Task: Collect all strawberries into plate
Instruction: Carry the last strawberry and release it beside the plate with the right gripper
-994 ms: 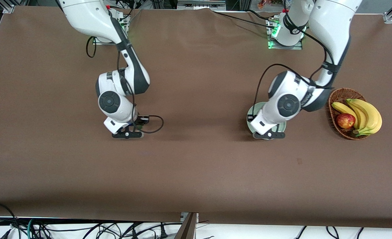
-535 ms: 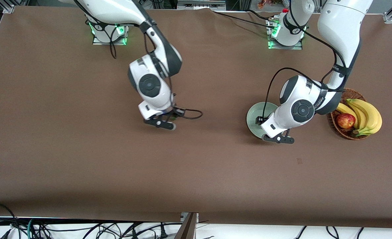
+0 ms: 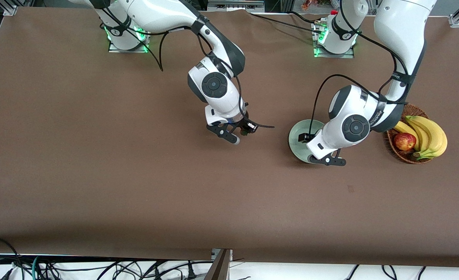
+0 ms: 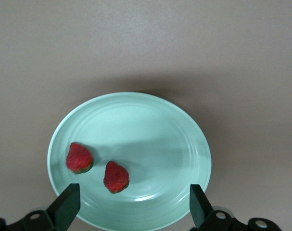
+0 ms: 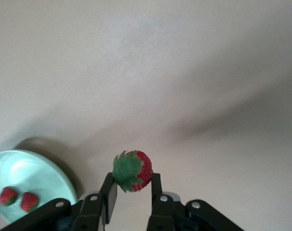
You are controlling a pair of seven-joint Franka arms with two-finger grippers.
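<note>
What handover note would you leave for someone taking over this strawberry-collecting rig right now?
Left gripper: open, over the plate, holding nothing.
Right gripper: shut on the third strawberry, above bare table toward the right arm's end from the plate.
Done: two strawberries lie in the plate.
Left: carry the held one over and drop it in.

The front camera hangs high, facing both arm bases across the table (image 3: 97, 186). The left wrist camera looks straight down, close over the plate (image 4: 184, 130). The right wrist camera is tilted over bare table and catches the same plate (image 5: 44, 168) at its edge.
</note>
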